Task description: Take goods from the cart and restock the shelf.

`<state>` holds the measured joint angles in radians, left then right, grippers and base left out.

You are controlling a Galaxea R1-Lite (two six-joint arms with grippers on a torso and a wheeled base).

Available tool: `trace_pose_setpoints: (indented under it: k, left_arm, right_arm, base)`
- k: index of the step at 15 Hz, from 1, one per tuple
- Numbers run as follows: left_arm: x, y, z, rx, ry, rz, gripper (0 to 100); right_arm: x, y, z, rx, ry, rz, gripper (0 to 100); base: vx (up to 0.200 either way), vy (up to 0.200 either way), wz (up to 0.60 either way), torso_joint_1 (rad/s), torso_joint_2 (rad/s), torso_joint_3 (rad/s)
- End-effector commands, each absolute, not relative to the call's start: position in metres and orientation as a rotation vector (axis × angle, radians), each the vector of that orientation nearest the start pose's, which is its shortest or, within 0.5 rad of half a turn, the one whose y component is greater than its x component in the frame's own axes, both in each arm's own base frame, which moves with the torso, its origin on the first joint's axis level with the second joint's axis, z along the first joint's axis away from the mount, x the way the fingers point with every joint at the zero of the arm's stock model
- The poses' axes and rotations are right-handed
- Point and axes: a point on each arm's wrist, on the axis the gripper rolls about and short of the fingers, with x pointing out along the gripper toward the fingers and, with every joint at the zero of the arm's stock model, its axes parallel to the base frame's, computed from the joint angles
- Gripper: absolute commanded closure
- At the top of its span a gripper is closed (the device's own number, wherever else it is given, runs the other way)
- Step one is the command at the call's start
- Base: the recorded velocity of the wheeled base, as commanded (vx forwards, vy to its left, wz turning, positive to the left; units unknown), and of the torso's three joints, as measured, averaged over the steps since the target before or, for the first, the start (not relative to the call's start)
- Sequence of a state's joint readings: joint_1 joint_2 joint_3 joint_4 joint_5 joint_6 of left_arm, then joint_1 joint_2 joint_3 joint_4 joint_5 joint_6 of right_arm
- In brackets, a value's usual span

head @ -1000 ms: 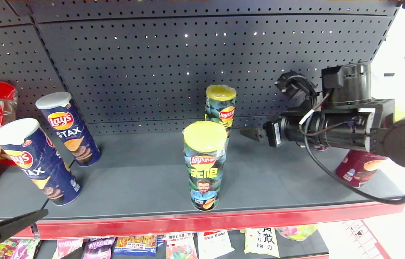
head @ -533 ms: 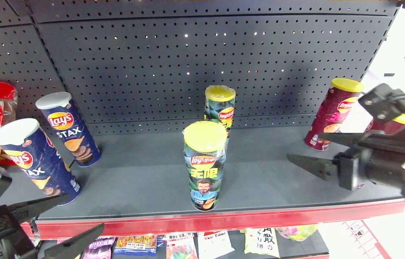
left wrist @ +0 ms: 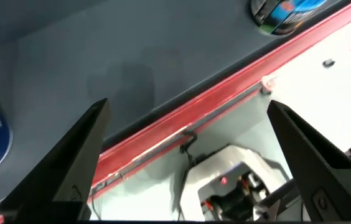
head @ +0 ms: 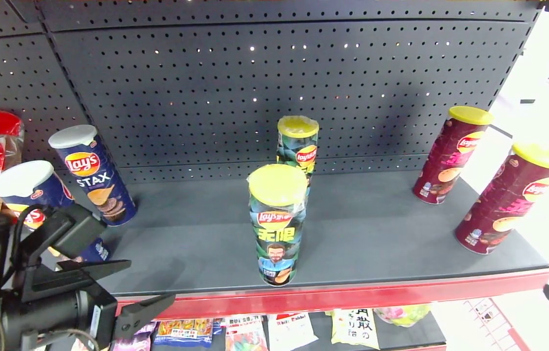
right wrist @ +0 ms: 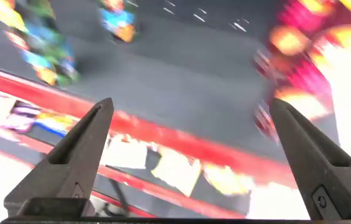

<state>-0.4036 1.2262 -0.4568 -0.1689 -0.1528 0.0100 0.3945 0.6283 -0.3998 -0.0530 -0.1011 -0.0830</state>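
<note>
Withdrawal of the right gripper (right wrist: 191,104) from the shelf (head: 352,229): its jaws are wide apart and empty before the red front lip. Left gripper (head: 150,282), at lower left, is likewise spread and empty. Cylindrical, plastic-lidded cans stand on the grey deck before the perforated back panel (head: 255,97): front maroon can (head: 508,209) right, green can (head: 276,229) centre, blue can (head: 91,173) left.

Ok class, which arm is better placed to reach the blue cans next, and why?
Left. The left gripper, open, hangs at the front edge of the shelf, close by the near blue can. The right gripper is raised off the shelf's far right end, past the maroon cans.
</note>
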Motion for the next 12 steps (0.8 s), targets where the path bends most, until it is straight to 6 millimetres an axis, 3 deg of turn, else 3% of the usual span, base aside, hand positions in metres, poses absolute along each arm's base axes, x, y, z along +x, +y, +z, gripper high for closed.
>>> trace_pose_setpoints:
  k: [1, 5, 12]
  left_arm:
    - [0.17, -0.077, 0.144, 0.123, 0.685, -0.55, 0]
    - [0.203, -0.102, 0.147, 0.145, 0.697, -0.58, 0]
    - [0.222, -0.129, 0.146, 0.199, 0.694, -0.576, 0]
  right_arm:
    - [0.007, 0.0, 0.18, -0.094, 0.081, 0.161, 0]
    - [-0.003, -0.003, 0.173, -0.092, 0.095, 0.14, 0]
    - [-0.011, -0.005, 0.153, -0.093, 0.099, 0.113, 0]
  base:
    - [0.0, 0.0, 0.0, 0.0, 0.0, 0.0]
    - [0.0, 0.0, 0.0, 0.0, 0.0, 0.0]
    - [0.0, 0.0, 0.0, 0.0, 0.0, 0.0]
